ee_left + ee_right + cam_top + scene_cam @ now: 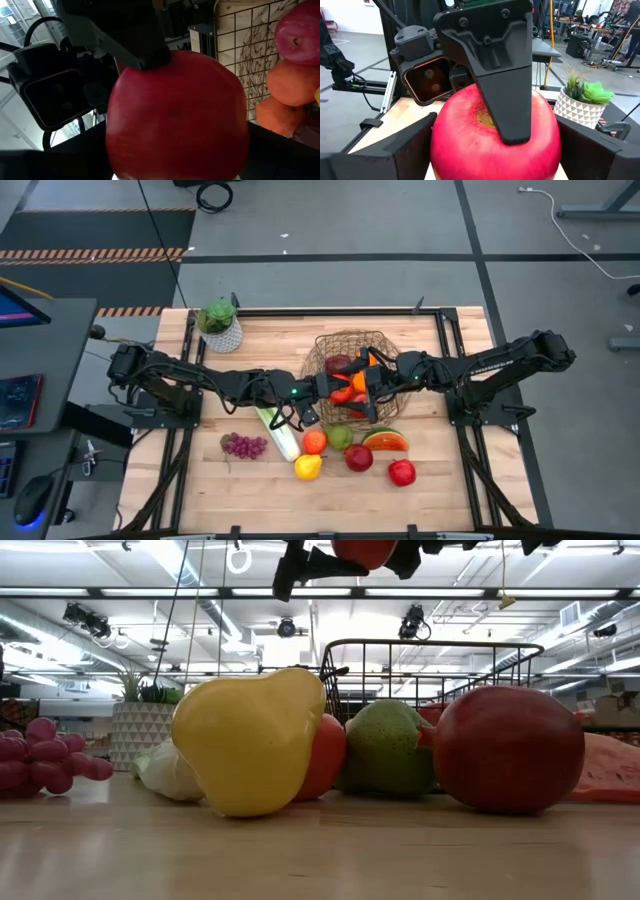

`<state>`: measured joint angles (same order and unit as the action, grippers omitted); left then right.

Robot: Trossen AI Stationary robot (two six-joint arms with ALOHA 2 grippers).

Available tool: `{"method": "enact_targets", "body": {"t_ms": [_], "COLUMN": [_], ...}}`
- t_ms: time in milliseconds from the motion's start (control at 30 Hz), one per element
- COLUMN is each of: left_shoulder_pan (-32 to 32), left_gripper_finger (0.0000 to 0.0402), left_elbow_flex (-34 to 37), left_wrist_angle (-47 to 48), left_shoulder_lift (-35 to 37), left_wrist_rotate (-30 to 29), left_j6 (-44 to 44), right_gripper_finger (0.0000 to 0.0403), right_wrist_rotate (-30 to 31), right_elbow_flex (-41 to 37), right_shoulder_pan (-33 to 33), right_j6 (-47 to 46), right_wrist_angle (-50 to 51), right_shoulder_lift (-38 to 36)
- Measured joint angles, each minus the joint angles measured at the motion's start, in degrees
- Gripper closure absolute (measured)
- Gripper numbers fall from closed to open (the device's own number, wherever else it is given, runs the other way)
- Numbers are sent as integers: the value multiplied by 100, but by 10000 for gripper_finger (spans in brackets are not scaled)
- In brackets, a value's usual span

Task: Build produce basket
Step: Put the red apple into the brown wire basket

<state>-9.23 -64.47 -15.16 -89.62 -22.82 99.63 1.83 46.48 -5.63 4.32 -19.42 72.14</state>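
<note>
Red apple [495, 135] up in the air above the round wire basket [322, 352], over the fruit already lying inside, caught between both arms. Left gripper [335, 392] with jaws clamped on it across the crown. Right gripper [372, 387] set around the same apple from the opposite side, jaws close on either flank; impossible to tell whether gripping yet.

Likely trouble: a double grip fighting itself and twisting the smooth round fruit out sideways. Equally, a drop through letting go on one side before a firm bite on the other. Probably lands in the basket, yet could bounce off the oranges [290, 85] and roll over the rim onto the bench [200, 480]. Also some chance of crowded jaws knocking together above the wire.
</note>
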Motion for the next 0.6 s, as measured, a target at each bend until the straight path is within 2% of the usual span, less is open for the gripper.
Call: {"method": "enact_targets", "body": {"t_ms": [600], "left_shoulder_pan": [0], "left_gripper_finger": [86], "left_elbow_flex": [0], "left_wrist_angle": [7], "left_shoulder_lift": [0], "left_wrist_rotate": [14], "left_j6": [-276], "right_gripper_finger": [40], "right_wrist_rotate": [-2], "right_elbow_flex": [0], "right_shoulder_pan": [0], "right_j6": [-181], "right_wrist_angle": [13], "right_shoulder_lift": [-2]}}
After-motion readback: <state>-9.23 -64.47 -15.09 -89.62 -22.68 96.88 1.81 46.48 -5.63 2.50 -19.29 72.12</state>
